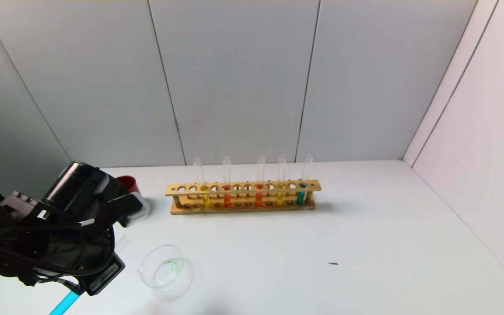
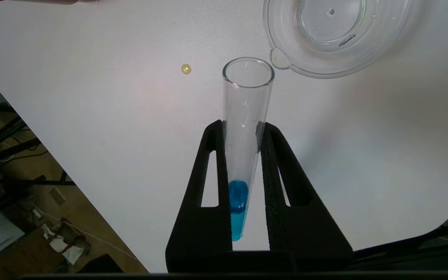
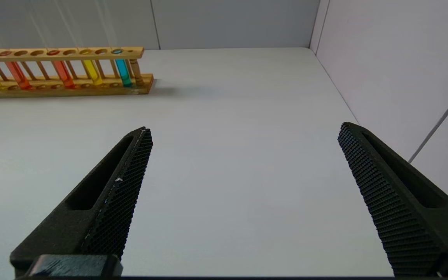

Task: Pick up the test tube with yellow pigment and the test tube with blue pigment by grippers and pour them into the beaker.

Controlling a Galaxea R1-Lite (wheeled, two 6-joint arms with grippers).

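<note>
head view: black left gripper (image 1: 103, 249) on its black arm fills the lower left of the frame. the slim clear glass test tube with blue pigment (image 1: 66, 302) pokes out at the bottom edge, blue end low. the small, low clear glass beaker (image 1: 166, 270) sits just right of the gripper, lower centre, apart from it. the long wooden tube rack (image 1: 243, 196) stands mid-frame with yellow, orange-red and one blue tube upright. a dark red cup (image 1: 127, 183) peeks from behind the arm.

left wrist view: jaws clamped on the blue tube (image 2: 243, 155), centre frame, liquid pooled at the round bottom between the pads (image 2: 272, 186). the tube mouth is near the beaker's (image 2: 336, 35) pouring lip, upper right, but not over the bowl.

right wrist view: right gripper (image 3: 243, 155) spread wide, holding nothing, above bare white table (image 3: 228, 116); rack in the upper left of the frame.

judgement: pour not begun. bring the mouth over the rim first, then tip slowly, grip firm so the glass doesn't slide.
</note>
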